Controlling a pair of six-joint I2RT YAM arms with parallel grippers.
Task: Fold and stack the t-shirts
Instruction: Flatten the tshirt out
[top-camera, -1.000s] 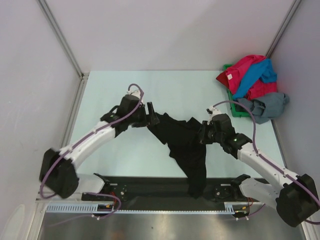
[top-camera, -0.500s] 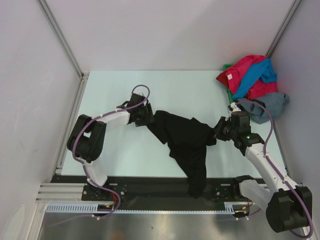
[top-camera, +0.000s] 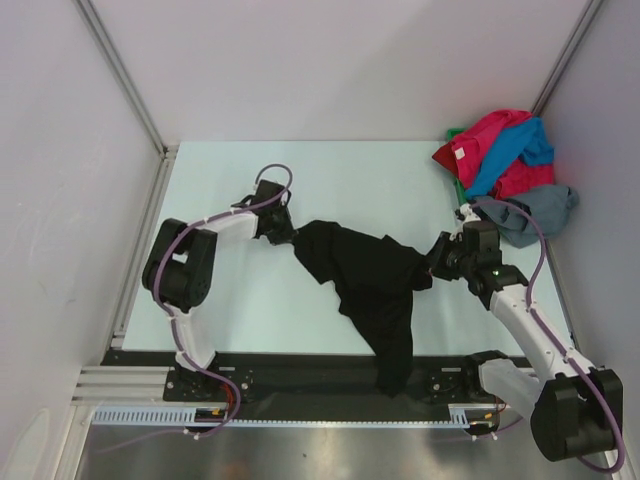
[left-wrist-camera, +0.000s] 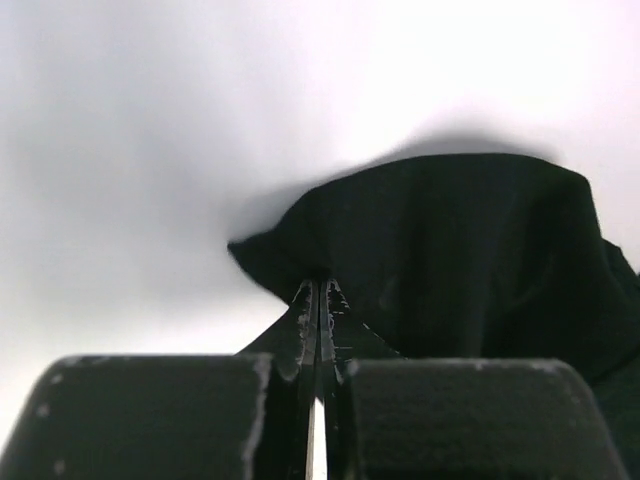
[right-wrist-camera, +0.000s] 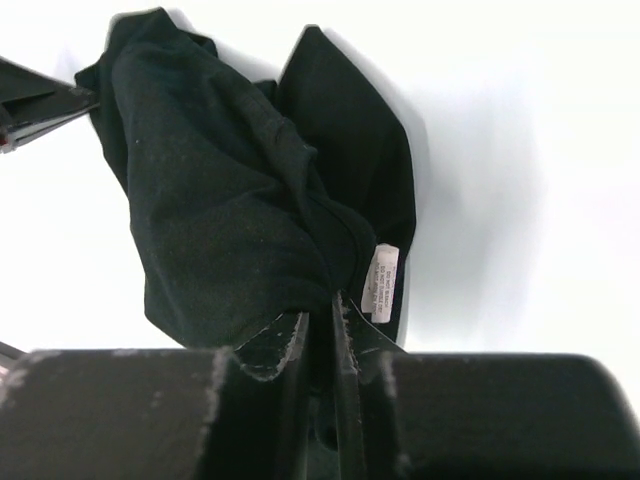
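Note:
A plain black t-shirt (top-camera: 365, 275) lies crumpled in the middle of the table, one end hanging over the near edge. My left gripper (top-camera: 287, 233) is at the shirt's left edge. In the left wrist view its jaws (left-wrist-camera: 320, 285) are pressed together on the corner of the black cloth (left-wrist-camera: 470, 250). My right gripper (top-camera: 432, 262) is at the shirt's right side, shut on a bunched fold (right-wrist-camera: 220, 200) beside a white care label (right-wrist-camera: 381, 280). Red-pink (top-camera: 490, 140), bright blue (top-camera: 520, 150) and grey (top-camera: 535, 212) t-shirts lie heaped at the back right.
The heap of shirts rests on a green bin (top-camera: 478, 224) in the back right corner. Grey walls close the table (top-camera: 350, 180) on the left, back and right. A black rail (top-camera: 300, 375) with the arm bases runs along the near edge.
My left gripper has closed from wide open onto the shirt's left corner while that arm came down. The right gripper has moved right, pulling its side of the shirt with it.

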